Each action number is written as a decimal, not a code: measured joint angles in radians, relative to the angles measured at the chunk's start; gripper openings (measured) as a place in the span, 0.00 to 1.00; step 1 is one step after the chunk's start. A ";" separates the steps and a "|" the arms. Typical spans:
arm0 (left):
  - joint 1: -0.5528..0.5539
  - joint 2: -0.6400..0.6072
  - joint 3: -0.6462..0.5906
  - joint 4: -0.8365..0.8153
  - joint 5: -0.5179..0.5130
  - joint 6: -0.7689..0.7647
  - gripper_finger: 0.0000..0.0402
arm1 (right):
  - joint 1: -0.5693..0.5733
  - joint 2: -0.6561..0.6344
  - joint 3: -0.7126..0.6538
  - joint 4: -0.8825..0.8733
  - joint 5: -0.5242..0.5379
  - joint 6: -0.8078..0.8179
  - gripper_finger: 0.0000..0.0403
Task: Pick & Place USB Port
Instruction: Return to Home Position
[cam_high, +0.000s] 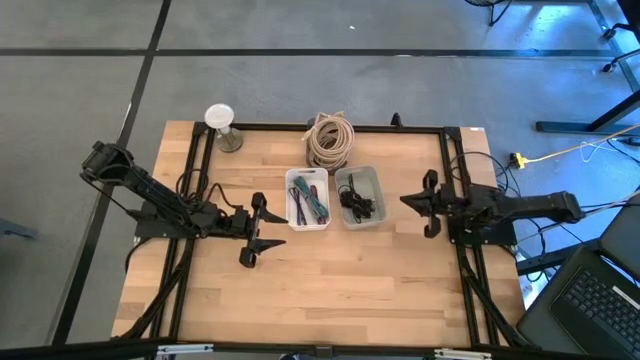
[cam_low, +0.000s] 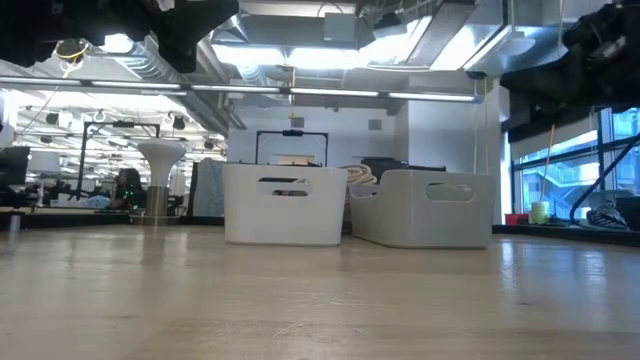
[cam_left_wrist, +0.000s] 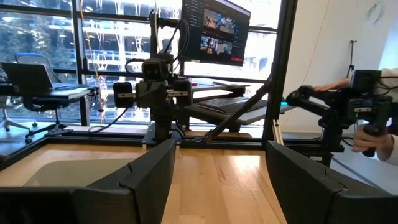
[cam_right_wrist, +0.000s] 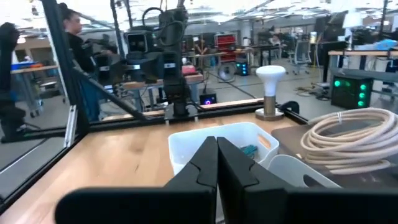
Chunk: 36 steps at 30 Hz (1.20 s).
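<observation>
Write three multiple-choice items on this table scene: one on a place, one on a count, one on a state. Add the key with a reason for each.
1. Where does the coiled beige cord lie?
A. In a bin
B. In a gripper
C. Outside the bins

2. How many bins stand on the table?
A. One
B. Two
C. Three

3. How is the right gripper?
A. Shut, empty
B. Open, empty
C. Shut on a cable

Key:
1 C: the high view shows it beside the bins.
2 B: a white bin and a gray bin stand side by side.
3 A: its fingers meet in the right wrist view with nothing between them.
</observation>
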<state>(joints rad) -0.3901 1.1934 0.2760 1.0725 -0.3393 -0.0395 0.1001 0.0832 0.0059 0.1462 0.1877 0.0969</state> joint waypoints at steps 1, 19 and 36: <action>0.000 0.000 0.000 0.000 0.000 0.000 0.61 | 0.000 -0.041 0.000 -0.042 -0.004 0.000 0.00; 0.000 0.000 0.000 0.000 0.000 0.000 0.61 | 0.000 -0.065 0.000 -0.086 0.003 0.000 0.09; -0.001 -0.051 -0.006 -0.046 0.004 -0.038 0.61 | 0.000 -0.065 0.000 -0.086 0.003 0.000 0.09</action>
<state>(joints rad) -0.3908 1.1420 0.2704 1.0266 -0.3355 -0.0775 0.1001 0.0185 0.0063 0.0601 0.1905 0.0967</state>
